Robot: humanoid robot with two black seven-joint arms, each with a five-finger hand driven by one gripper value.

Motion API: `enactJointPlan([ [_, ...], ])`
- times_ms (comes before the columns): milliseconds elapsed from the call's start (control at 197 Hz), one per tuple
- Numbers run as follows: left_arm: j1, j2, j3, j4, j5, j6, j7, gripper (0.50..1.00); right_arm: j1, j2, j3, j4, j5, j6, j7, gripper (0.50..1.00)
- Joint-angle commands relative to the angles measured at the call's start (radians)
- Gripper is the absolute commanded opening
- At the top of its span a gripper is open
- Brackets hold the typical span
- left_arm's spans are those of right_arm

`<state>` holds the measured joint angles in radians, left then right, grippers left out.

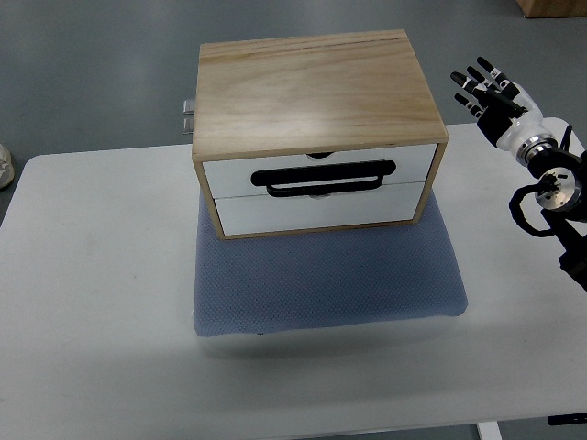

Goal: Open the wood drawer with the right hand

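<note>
A light wood drawer box (pixel 312 87) stands on a blue-grey mat (pixel 330 275) in the middle of the white table (pixel 92 293). Its front shows two white drawer faces, one above the other, both pushed in flush. A black loop handle (pixel 323 178) sits on the upper face. My right hand (pixel 491 92) hovers off the box's right side, near the table's far edge, fingers spread and holding nothing. It is apart from the box and well away from the handle. The left arm does not show.
A small metal fitting (pixel 188 114) sticks out at the box's back left. A pale object (pixel 5 165) peeks in at the left edge. A brown box corner (pixel 555 7) shows at the top right. Grey floor lies beyond the table.
</note>
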<state>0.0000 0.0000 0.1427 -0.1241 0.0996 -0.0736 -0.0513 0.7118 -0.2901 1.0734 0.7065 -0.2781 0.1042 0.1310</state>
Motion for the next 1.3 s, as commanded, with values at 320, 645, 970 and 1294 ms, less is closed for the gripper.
enactJointPlan([
  [320,0.0,0.0,0.0,0.0,0.0,0.0,0.001,1.0,0.0,-0.015,-0.017,-0.001,0.0,0.015,-0.002,0.944],
  [645,0.0,0.0,0.0,0.0,0.0,0.0,-0.001,1.0,0.005,-0.034,-0.012,-0.001,-0.001,0.014,-0.004,0.944],
  [970,0.0,0.0,0.0,0.0,0.0,0.0,-0.001,1.0,0.084,-0.127,-0.072,-0.004,0.008,0.015,-0.007,0.944],
  [1294,0.0,0.0,0.0,0.0,0.0,0.0,0.001,1.0,0.227,-0.241,-0.276,0.001,0.013,0.022,-0.002,0.944],
])
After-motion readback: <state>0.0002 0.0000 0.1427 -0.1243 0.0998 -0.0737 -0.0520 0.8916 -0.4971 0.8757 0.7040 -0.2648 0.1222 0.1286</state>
